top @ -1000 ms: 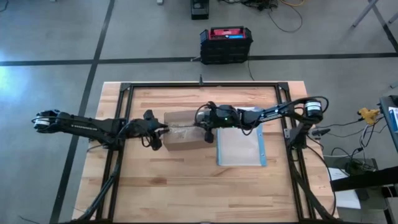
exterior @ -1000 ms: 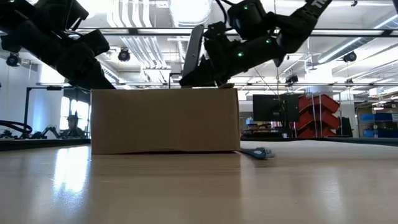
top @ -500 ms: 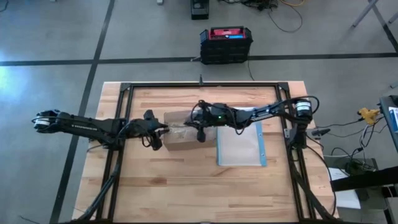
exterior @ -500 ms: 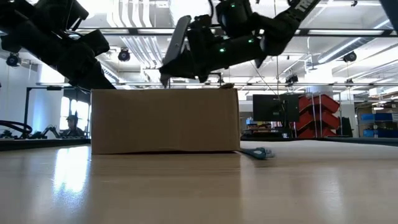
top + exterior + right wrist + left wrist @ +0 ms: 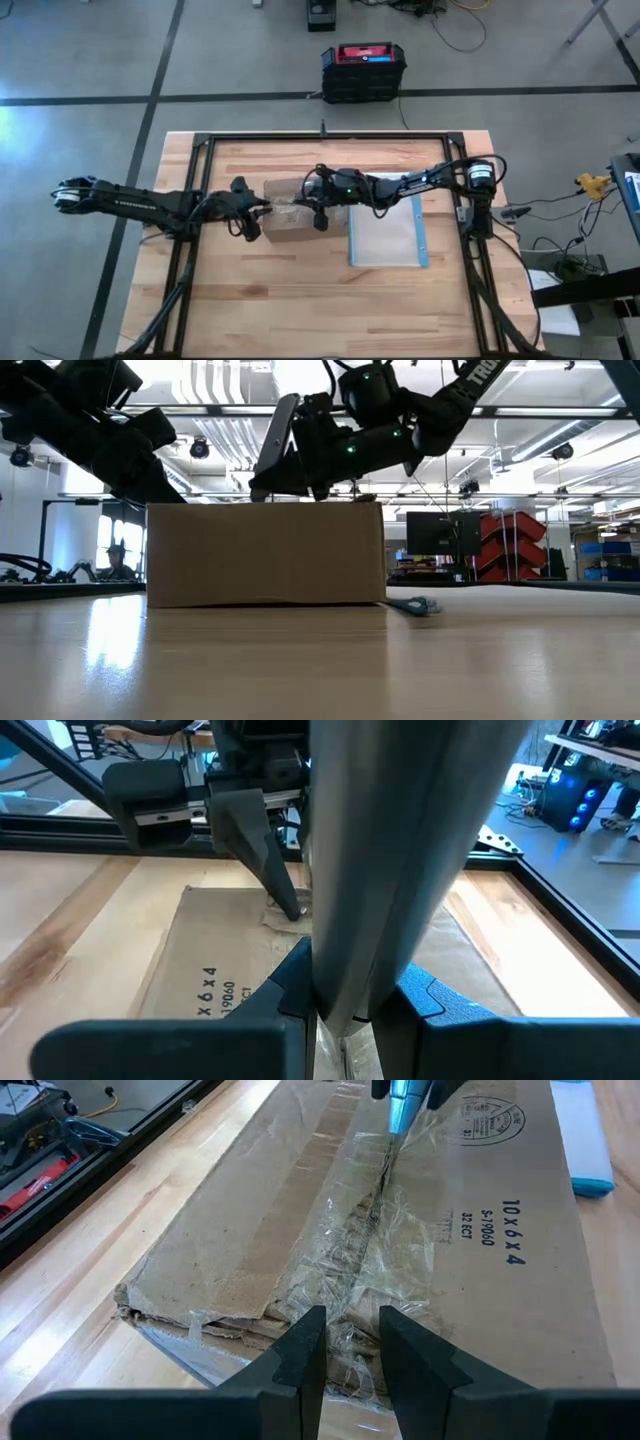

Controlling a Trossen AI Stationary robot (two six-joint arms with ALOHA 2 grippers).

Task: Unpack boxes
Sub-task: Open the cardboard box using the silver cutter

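Since the earlier frame my right claw (image 5: 318,213) has slid along the top of the box (image 5: 292,212) toward the left claw (image 5: 257,211), carrying its tool (image 5: 277,440) with it.

The box lies flat in the middle of the table (image 5: 300,300), directly beneath the right claw and touching the fingertips of the left one. It is plain brown cardboard, flaps down, its centre seam covered in crumpled clear tape (image 5: 350,1250); the end nearest the left claw is frayed.

The right claw is clenched on the tool, a long grey blade-like bar, whose tip (image 5: 400,1110) rests at the seam. The left claw's fingers (image 5: 300,1355) stand a narrow gap apart at the torn end, over the tape; I cannot tell if they pinch anything.

Risks, as I judge them: the tip could skid off the wrinkled tape, or its drag could push the box from under the left claw.

Beside the right claw lies a clear pouch (image 5: 385,238).
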